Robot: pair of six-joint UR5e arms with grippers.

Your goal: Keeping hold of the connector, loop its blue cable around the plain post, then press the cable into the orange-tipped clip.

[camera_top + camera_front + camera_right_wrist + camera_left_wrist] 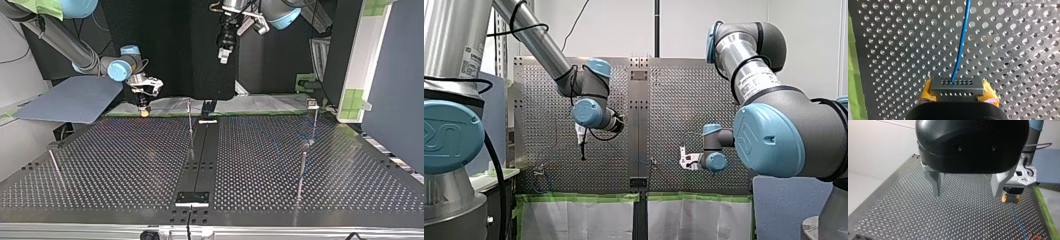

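My right gripper (957, 94) is shut on a small grey connector (956, 84), with a yellow pad on each side of it. The blue cable (961, 42) leaves the connector and runs ahead over the perforated plate. In the left wrist view the same connector (1011, 198) sits ahead and to one side, and its cable (1019, 222) trails toward an orange-tipped clip (1035, 236). My left gripper (966, 193) hangs open above the plate, its metal fingers (935, 185) holding nothing. In the top view my right gripper (144, 110) is low at the far left and my left gripper (224, 56) is high near the middle.
Thin metal posts stand on the plate in the top view: one by the centre strip (190, 125), two on the right (301, 170) (315, 120) and one at the left edge (55, 167). Green tape (853, 75) lines the table edge beside my right gripper.
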